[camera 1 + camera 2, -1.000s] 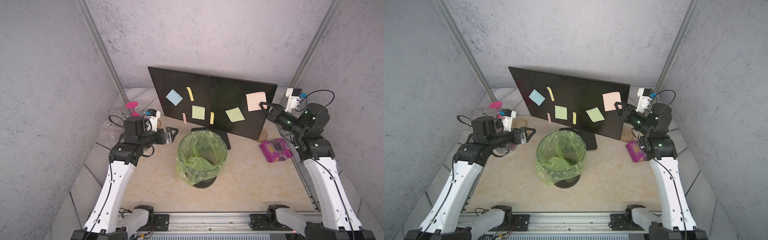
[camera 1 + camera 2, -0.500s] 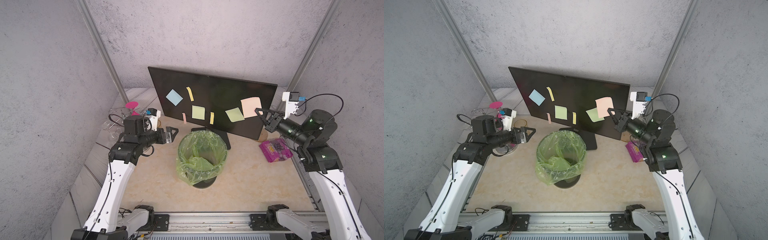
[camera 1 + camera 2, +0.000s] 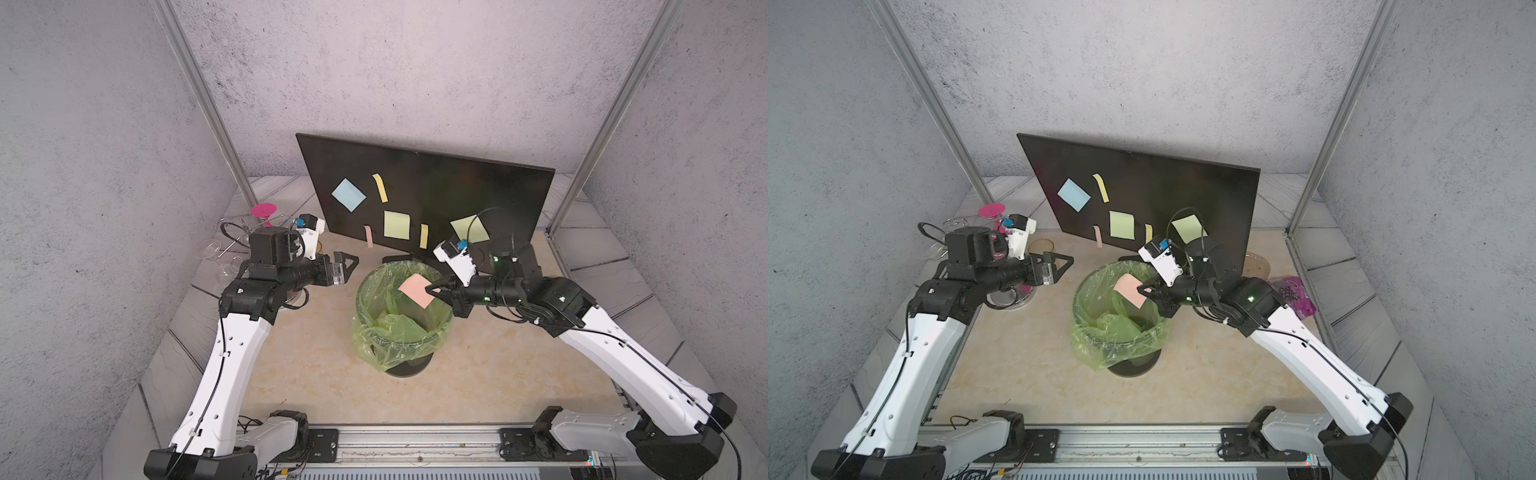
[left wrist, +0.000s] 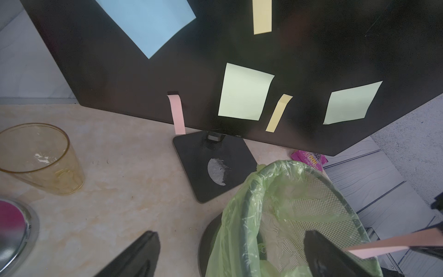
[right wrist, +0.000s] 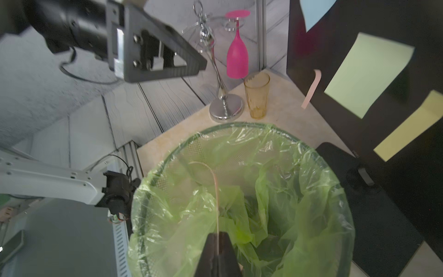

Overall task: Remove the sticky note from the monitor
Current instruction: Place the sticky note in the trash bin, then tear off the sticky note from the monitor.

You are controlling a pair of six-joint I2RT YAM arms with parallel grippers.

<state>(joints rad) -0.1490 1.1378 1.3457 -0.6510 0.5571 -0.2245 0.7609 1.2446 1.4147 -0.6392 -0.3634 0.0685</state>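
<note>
Right wrist view: right gripper [image 5: 217, 236] pinching over the bin [image 5: 239, 124]; in both top views its catch, the pink sticky note [image 3: 417, 289], hangs mid-frame, off the monitor [image 3: 457, 183]; only the drop remains, I'd say; left gripper [image 3: 345, 267] gapes, empty.

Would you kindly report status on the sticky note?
Left gripper open, beside the bin. Right gripper shut on pink sticky note, off the monitor, above the bin. Six other notes on screen. Nothing between note and bin.
</note>
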